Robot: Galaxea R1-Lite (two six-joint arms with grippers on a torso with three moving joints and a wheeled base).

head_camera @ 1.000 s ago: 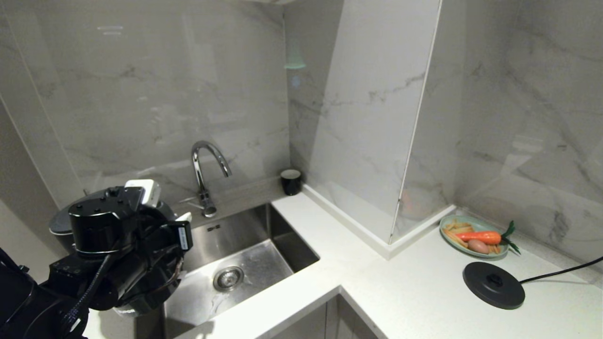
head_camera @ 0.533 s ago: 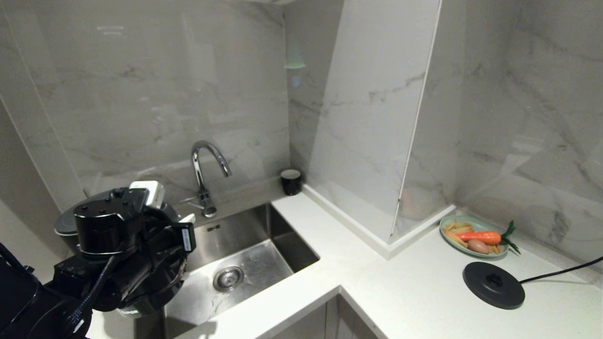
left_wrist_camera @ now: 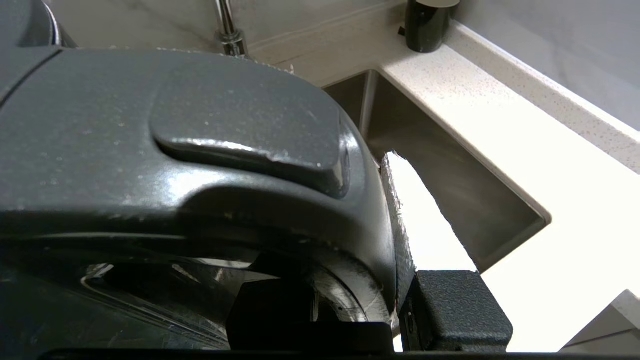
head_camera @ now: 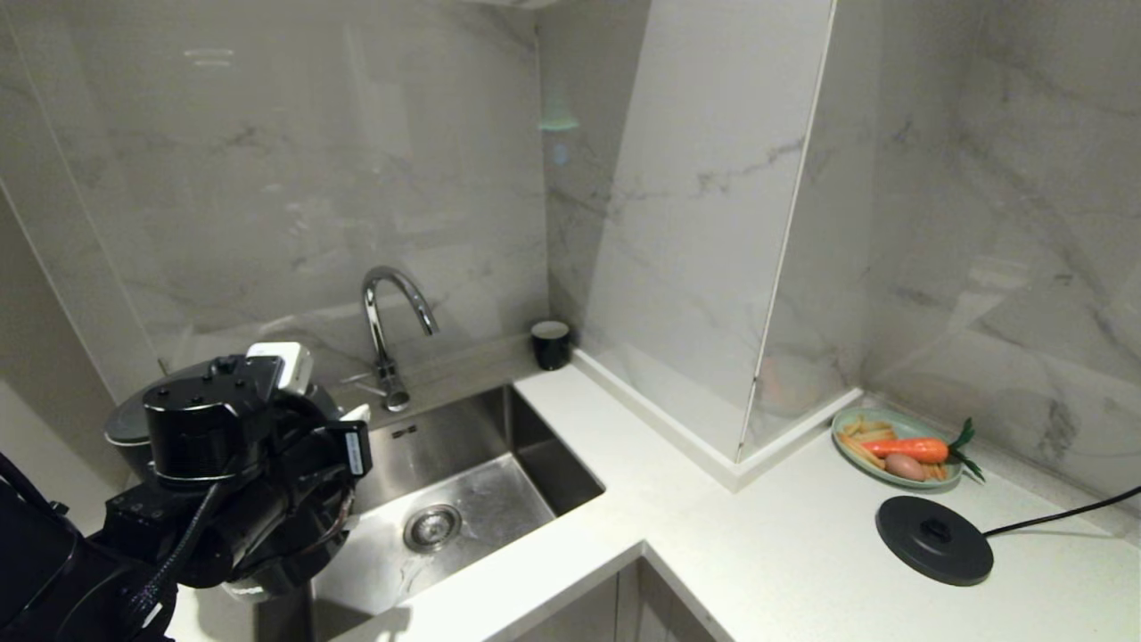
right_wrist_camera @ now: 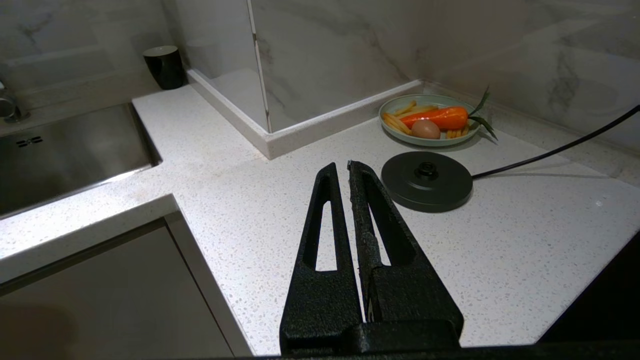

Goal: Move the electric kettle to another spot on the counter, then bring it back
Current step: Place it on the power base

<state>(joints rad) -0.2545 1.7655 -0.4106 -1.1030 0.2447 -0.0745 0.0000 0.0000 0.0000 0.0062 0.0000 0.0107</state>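
A marble-look tiled corner wraps a white, finely speckled stone counter [head_camera: 784, 535] with a stainless sink [head_camera: 463, 499] sunk into it and a curved chrome tap [head_camera: 392, 330] behind. At the far left of the head view, beside the sink, the left gripper [left_wrist_camera: 395, 240] is clamped around the loop handle of the electric kettle [head_camera: 129, 428]; the wrist view shows a white-padded finger [left_wrist_camera: 415, 215] pressed flat against the handle's matte, dusty grey-black plastic, just below its raised thumb tab. Whether the kettle's foot is on the counter or lifted cannot be told, since the arm hides it. The smooth, rounded handle looks slippery, so the tall jug could swing or rotate in the grip, and carried low it might clip the tap or the sink's edge. Well apart on the right, the flat round black base disc [head_camera: 934, 539] with its cord lies near a pale green plate of carrot, egg and fries [head_camera: 896, 437]; a small black cup [head_camera: 550, 344] stands in the corner. The right gripper [right_wrist_camera: 347, 172], its slotted black fingers nearly together and empty, hangs idle over the counter near the disc.
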